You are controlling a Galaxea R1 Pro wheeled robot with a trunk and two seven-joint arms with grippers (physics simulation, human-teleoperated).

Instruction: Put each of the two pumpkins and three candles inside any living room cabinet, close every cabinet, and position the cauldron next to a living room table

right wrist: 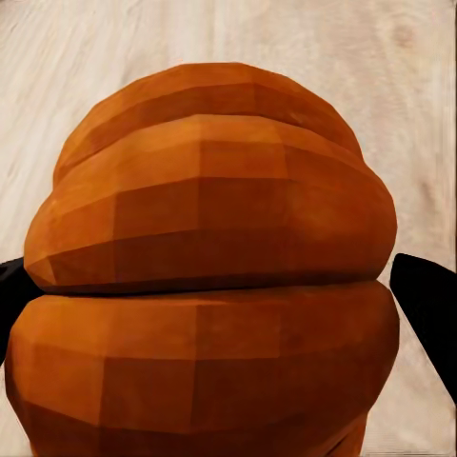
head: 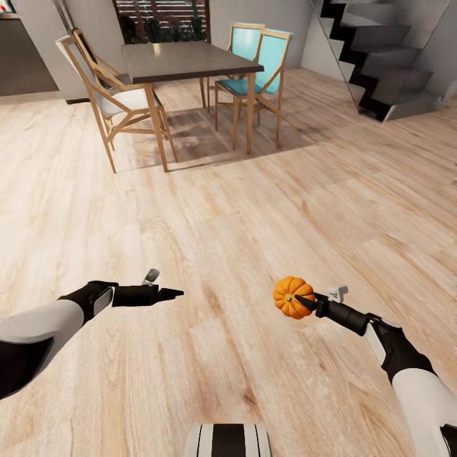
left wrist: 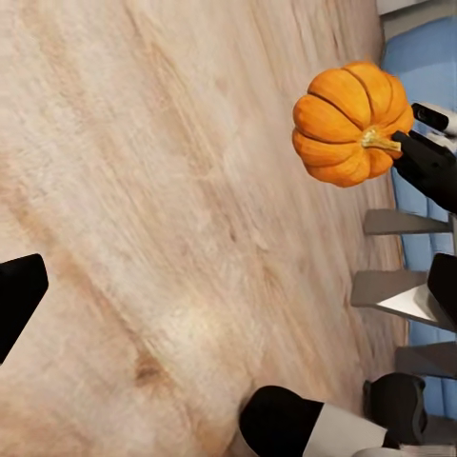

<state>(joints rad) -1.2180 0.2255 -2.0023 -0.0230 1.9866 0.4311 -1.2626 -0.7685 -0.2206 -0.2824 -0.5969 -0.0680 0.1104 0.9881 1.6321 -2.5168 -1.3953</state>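
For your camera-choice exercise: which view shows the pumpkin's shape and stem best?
The left wrist view: the whole pumpkin shows with ribs and stem, held by the right gripper. The head view shows it small. The right wrist view shows it too close, cropped, between the fingers.

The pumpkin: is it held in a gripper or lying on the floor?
Held. The right gripper is shut on the pumpkin, carrying it above the floor; black fingertips press both its sides.

Both arms are white near the body and black toward the ends. The left gripper [head: 176, 293] and right gripper [head: 301, 302] have thin black pointed fingers. Small grey parts sit on the wrists.
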